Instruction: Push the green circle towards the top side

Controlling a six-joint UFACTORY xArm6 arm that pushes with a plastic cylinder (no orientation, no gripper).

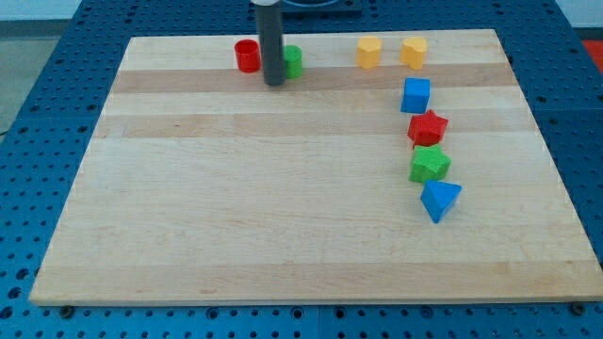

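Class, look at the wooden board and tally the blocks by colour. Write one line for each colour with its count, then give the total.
Red: 2, the red cylinder and the red star
Green: 2, the green circle and the green star
Yellow: 2, the left yellow block and the right yellow block
Blue: 2, the blue cube and the blue triangle
Total: 8

Robotics lab bench.
Wooden board (311, 245) sits on a blue perforated mounting table (38, 141); small coloured test blocks lie on the board.

my tip (274, 83) apparently down, rod upright
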